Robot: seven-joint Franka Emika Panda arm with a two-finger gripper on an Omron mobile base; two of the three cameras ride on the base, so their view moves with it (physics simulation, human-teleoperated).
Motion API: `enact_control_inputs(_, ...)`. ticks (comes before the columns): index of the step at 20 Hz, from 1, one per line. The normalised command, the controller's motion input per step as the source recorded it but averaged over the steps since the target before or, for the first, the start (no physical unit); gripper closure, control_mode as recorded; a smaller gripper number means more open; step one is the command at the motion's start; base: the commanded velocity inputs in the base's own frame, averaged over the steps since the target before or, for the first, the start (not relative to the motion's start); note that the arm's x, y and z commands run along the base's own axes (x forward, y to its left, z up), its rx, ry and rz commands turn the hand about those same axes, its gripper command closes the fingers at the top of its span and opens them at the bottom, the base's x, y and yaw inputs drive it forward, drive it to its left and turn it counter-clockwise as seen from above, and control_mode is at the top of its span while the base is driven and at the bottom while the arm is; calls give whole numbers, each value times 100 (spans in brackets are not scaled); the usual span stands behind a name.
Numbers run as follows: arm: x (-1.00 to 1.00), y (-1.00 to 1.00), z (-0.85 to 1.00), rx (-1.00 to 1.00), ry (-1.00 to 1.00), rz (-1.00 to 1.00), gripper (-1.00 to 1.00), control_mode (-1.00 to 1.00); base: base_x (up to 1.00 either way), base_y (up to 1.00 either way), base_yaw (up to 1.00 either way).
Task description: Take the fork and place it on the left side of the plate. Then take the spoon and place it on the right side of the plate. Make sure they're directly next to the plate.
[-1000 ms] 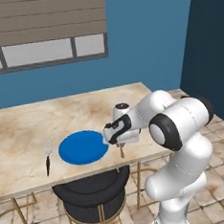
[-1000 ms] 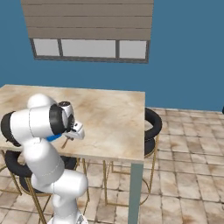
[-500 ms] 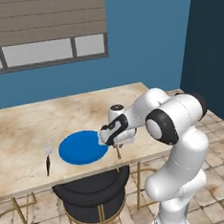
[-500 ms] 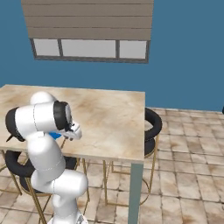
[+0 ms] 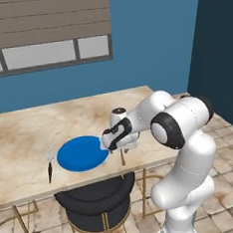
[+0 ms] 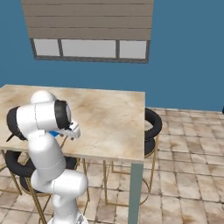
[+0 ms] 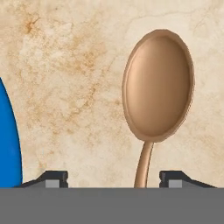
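1. the gripper [image 7: 113, 177] hangs low over the spoon [image 7: 157, 94], its fingers spread wide, holding nothing.
2. the spoon lies flat on the table [image 5: 20, 132], close beside the right edge of the plate [image 5: 82, 153].
3. the fork [image 5: 49, 164] lies left of the plate.

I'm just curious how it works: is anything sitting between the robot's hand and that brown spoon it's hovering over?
Nothing visible does. In the hand view the spoon lies on bare marble between the end effector fingertips, with the blue plate off to one side, apart from it.
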Motion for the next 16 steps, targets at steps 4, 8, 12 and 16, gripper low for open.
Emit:
enact_control_inputs(4,-25,-12,20,4,-9,0,-100,-100,0,0,0)
enact_control_inputs(8,-33,-14,59,4,-10,0,-100,-100,0,0,0)
enact_control_inputs(12,-33,-15,67,4,-8,0,-100,-100,0,0,0)
enact_control_inputs(16,-31,-8,80,2,-6,-1,-100,-100,0,0,0)
